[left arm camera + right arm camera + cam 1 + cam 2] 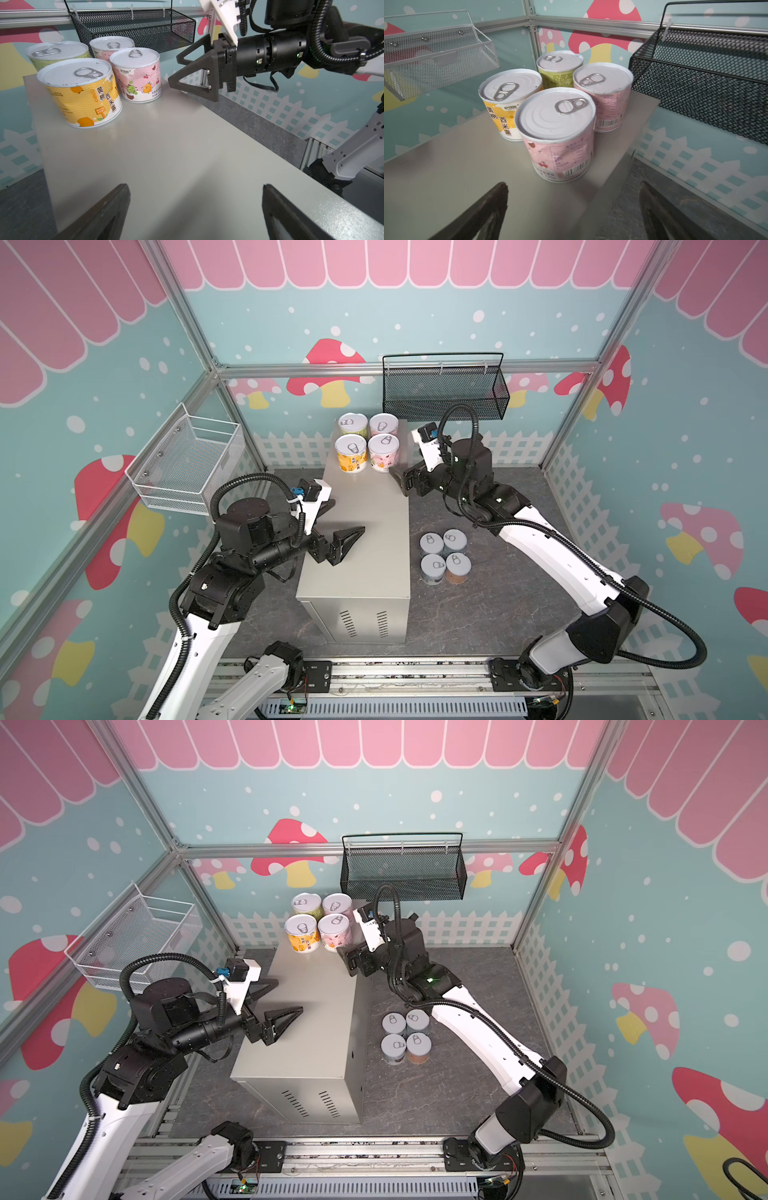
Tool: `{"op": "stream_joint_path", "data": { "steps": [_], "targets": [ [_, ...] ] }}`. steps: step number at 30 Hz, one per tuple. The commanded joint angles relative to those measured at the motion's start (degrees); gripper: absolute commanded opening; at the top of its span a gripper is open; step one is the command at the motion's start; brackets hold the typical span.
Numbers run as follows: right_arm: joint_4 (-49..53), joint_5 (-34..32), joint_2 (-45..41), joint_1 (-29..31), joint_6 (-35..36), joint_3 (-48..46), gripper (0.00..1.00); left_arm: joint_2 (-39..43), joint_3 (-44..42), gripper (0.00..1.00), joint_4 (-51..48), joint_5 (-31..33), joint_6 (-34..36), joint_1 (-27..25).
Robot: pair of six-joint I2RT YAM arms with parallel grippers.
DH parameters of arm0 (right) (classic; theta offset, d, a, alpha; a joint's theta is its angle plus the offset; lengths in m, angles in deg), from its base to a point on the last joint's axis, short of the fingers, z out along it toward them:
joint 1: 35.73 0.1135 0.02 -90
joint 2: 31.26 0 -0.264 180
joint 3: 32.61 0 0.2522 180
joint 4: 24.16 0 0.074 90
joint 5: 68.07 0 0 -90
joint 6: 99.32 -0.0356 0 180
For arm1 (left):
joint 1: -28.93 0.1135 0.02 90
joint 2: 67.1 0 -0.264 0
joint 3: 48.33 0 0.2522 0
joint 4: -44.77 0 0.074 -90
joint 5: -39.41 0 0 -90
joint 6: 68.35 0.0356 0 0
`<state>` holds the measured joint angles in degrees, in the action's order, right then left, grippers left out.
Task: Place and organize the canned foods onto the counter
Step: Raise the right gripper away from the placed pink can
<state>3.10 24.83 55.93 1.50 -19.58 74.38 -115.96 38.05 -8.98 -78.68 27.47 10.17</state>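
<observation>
Four up on the counter [365, 539], folks, in a tidy square at its far end: green can [353, 425], rear pink can [383, 424], yellow can [351, 452] and front pink can [383, 452]. The right gripper [174, 70] sits just beside that front pink can, jaws spread wide, nothing between them. The left gripper [349, 516] hovers over the counter's middle, equally wide and empty. Down on the dark floor [498, 614], four more cans [432, 565] wait beside the counter's right flank (half the job done, by my reckoning). The smart play now: draw the right gripper straight back from the front pink can so no finger clips the square. Then drop over an outer floor can, jaws straddling it squarely below the rim.
</observation>
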Motion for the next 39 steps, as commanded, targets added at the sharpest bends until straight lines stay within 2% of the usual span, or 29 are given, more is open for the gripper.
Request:
{"op": "stream_joint_path", "data": {
  "steps": [1, 7, 14, 22, 39],
  "targets": [
    [1.66, -1.54, -1.78, -3.51, -2.26, -1.01, 0.99, 0.43, -0.64, 1.00, 0.79, -0.12, 0.77, 0.44],
    [1.36, 3.71, 0.59, -8.28, -0.93, 1.10, 1.00, 0.51, -0.68, 1.00, 0.84, -0.07, 0.80, 0.44],
    [2.31, 5.70, 6.95, -8.98, 1.97, 8.02, 0.99, 0.65, -0.72, 1.00, 0.80, 0.10, 0.92, 0.46],
    [4.11, 6.61, 12.93, -8.93, 1.83, 13.67, 0.99, 0.96, -0.81, 1.00, 0.79, 0.24, 0.99, 0.48],
    [3.77, 10.61, 13.02, -8.87, 2.54, 12.40, 0.99, 1.31, -0.90, 1.00, 0.79, 0.49, 1.04, 0.49]
  ]
}}
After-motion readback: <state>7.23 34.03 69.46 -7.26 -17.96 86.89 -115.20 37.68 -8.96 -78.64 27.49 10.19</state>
